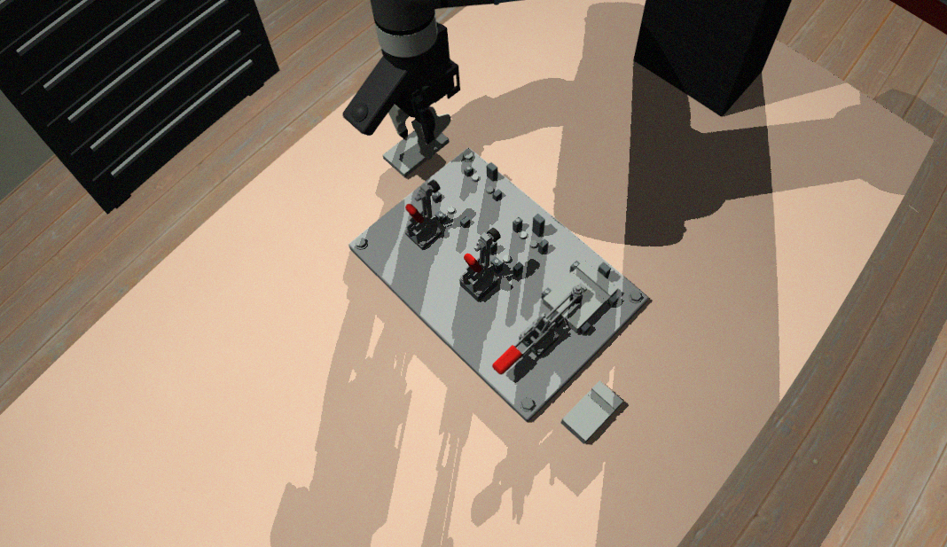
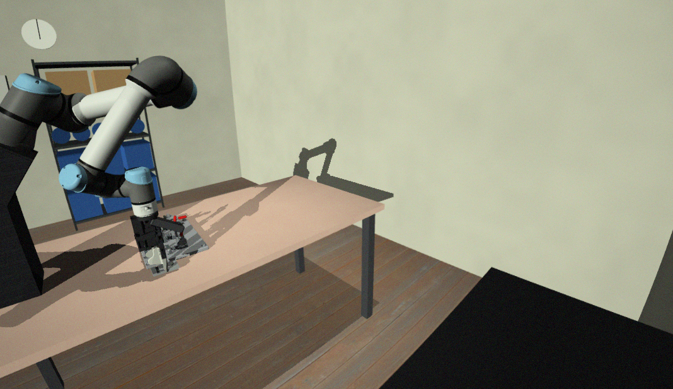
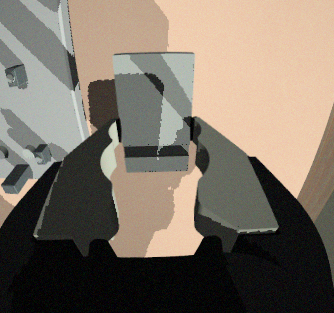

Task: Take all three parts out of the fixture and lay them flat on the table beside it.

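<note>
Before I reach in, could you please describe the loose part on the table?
On the table, find the fixture with red handles. In the top view, off its lower right edge lies a small grey part with a raised end. Unlike the held part, it is outside the end effector.

Workshop-type setting: black drawer cabinet [image 1: 150,83] beyond claw [image 1: 417,128] [image 2: 161,260] [image 3: 156,146]; shelving [image 2: 85,63] with blue bins [image 2: 137,154] behind; plank floor [image 2: 292,325].

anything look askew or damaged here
Nothing stands out: the loose metal part lies flat beside the fixture plate, the tool grips another part, and I see no damage.
</note>
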